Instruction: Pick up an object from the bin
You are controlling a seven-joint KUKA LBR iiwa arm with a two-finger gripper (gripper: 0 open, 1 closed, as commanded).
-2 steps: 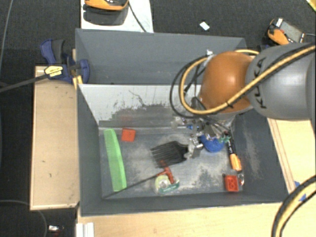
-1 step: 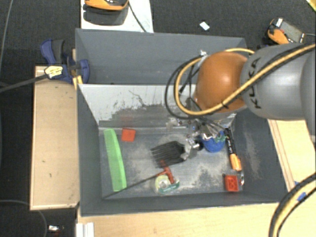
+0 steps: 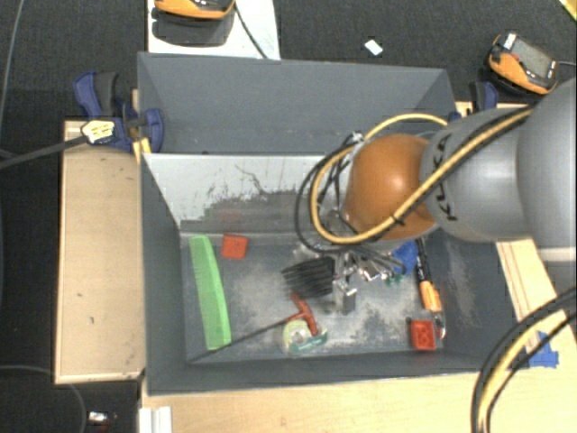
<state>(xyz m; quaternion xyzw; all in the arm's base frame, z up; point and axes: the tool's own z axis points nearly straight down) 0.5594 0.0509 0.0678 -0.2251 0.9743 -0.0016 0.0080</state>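
Grey metal bin (image 3: 162, 269), with gripper (image 3: 345, 294) low over the middle of its floor, just right of a black toothed comb-like piece (image 3: 311, 278); open or closed, impossible to tell. Close in front: red-handled tool (image 3: 303, 312) touching a whitish round thing (image 3: 295, 336). To the right: orange-tipped pen-like stick (image 3: 425, 287) and red block (image 3: 423, 334). Along the left wall: long green bar (image 3: 209, 291) and small red cube (image 3: 234, 247). Overhead: orange wrist cover (image 3: 383, 188), hiding the floor behind.

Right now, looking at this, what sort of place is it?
Probably a robotics lab's grasping test cell: a robot arm reaches into a grey metal bin holding odd loose things, such as a green strip and a red block.
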